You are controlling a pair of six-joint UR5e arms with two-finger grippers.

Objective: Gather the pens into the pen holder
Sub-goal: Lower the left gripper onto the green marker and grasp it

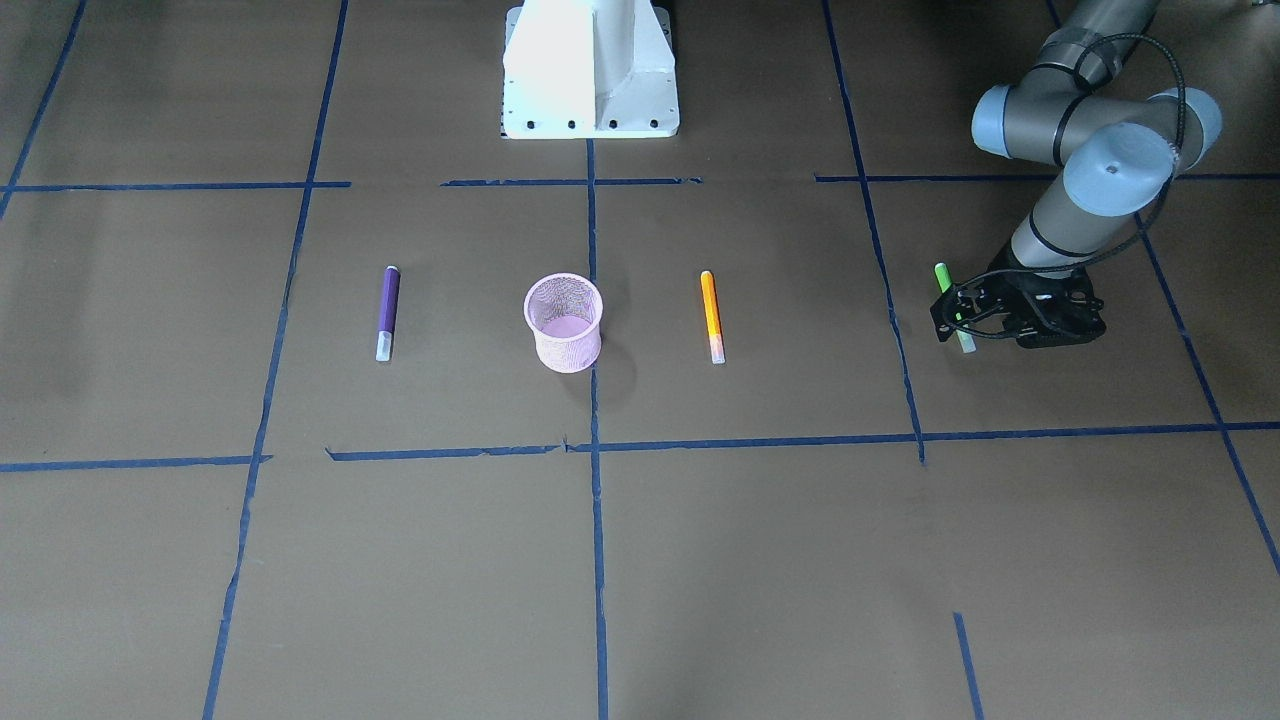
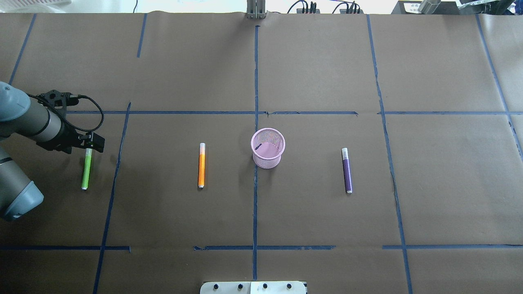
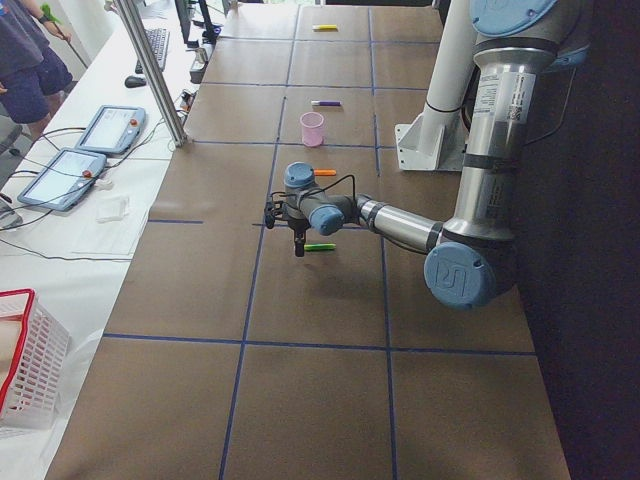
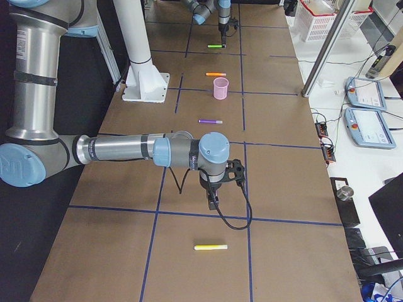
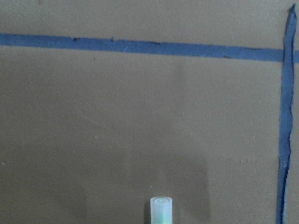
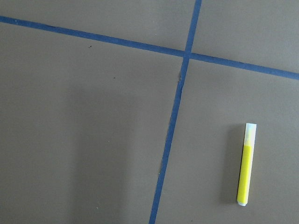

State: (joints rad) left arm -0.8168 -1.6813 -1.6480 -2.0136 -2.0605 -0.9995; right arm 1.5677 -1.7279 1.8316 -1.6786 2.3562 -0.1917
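Brown paper crossed with blue tape lines covers the table (image 2: 327,61), and your pen holder (image 2: 266,161) stands upright near its middle with no pen in it. You are on the first pick. The left gripper (image 2: 90,145) hangs low over the far, pale-capped end of the green pen (image 2: 86,173). That pen lies flat toward the robot's left, well apart from the holder.

The left wrist camera gives you only the cap at the bottom edge and no fingers, but the jaws are spread, not pressed on the pen. The orange pen (image 2: 201,165) lies between the green one and the holder, and the purple pen (image 2: 347,171) lies on the holder's other side. A yellow pen (image 6: 245,163) lies near the right gripper (image 4: 213,202), and its jaws stand open too.

Next, by my judgement, you need a sure pinch on the green pen and a clean lift. Carry it over the orange pen, then tilt it toward upright so it drops into the holder without tipping that cup.
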